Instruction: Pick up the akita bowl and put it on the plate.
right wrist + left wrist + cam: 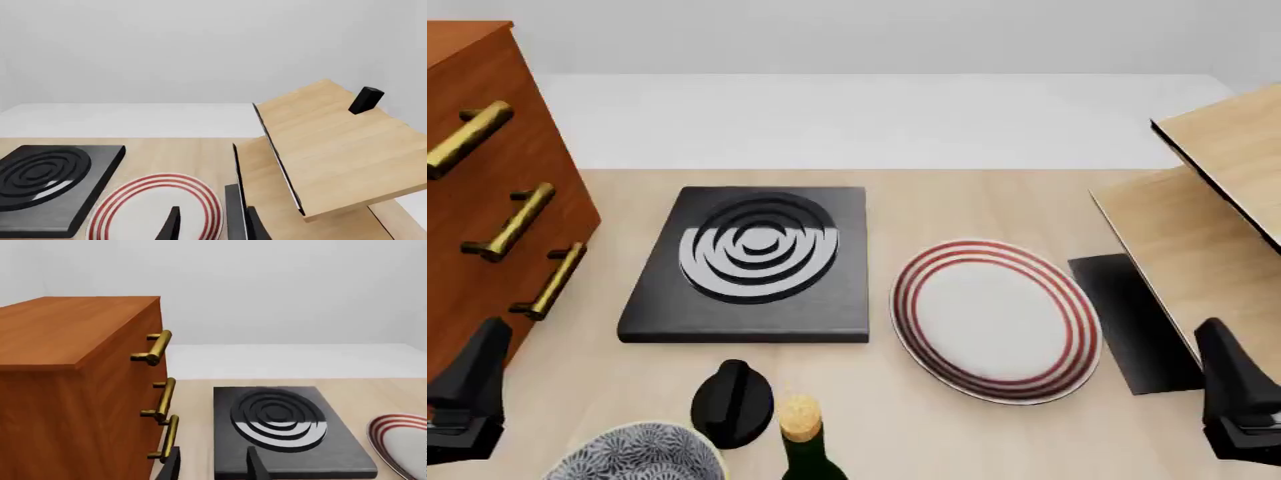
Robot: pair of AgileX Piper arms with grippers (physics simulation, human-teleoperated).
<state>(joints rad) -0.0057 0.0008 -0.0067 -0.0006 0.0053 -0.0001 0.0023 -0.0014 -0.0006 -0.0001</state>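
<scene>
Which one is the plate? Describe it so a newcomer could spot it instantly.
Start at the black slab with grey-white raised rings in the middle of the wooden table. Immediately to its right, in the front view, lies the plate. It is round and white, with concentric red rings around its rim, unlike the square black slab.

The plate lay on the table right of centre, with the slab just beside it on the left and the drawer chest at the far left edge. Nearer the arms — along the front edge — sat the bowl, with a knob and a bottle to its right. A wooden rack stood right of the plate.
</scene>
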